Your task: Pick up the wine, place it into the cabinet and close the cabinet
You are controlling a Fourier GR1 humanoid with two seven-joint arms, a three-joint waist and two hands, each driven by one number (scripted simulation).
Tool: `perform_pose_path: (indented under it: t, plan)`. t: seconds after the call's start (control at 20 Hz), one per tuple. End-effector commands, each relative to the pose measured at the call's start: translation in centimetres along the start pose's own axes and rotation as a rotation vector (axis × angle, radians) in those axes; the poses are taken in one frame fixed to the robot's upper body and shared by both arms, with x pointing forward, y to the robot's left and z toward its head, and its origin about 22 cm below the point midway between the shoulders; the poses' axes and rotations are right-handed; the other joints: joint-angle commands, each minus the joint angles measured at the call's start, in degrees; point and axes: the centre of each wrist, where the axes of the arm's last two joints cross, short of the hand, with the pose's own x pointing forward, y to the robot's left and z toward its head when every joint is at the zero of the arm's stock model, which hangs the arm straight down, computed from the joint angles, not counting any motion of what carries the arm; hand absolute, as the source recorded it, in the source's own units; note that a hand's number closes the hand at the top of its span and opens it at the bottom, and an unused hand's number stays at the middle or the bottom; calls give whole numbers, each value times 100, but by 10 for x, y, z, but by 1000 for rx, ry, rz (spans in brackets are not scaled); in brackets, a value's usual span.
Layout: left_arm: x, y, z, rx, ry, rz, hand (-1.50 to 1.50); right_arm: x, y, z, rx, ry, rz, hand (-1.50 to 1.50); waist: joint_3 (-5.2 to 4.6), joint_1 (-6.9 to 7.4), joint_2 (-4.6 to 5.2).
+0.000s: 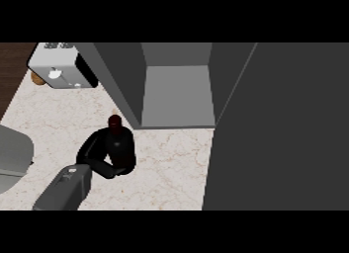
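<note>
A dark red wine bottle point(115, 122) sits left of centre in the frame, above the pale marbled bench point(169, 168). Its neck and most of its body show. Only a small part is hidden by the black left hand point(109, 150), whose fingers and thumb are curled round the bottle's body. The bottle seems to stand roughly upright, its neck towards the top of the frame. Whether its base touches the bench cannot be seen.

The grey forearm point(64, 190) comes in from the lower left. The right hand is not in view, so the left hand alone has the bottle.

The open cabinet point(175, 96) lies just up and to the right of the bottle, its pale grey inner floor bare, so the carry should go that way. A large dark panel point(286, 128), probably the cabinet's open door, fills the right side of the frame. A white toaster point(57, 69) stands at upper left.
</note>
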Motion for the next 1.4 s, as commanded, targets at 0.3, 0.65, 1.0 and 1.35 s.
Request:
perform_pose_path:
  t: [0.3,0.65,1.0,1.35]
  plan:
    - [-31,6,55,510,-264,116,150,3,-1,9,0,-11,-22,-150,13,149,-50]
    - [-10,7,45,471,-342,145,150,8,-2,14,0,3,-19,-150,15,151,-54]
    - [-9,-43,29,366,-304,130,150,13,-8,13,1,-6,-18,-150,17,154,-62]
    - [-6,-94,25,284,-281,113,150,3,-4,19,2,-9,-18,-150,14,115,-50]
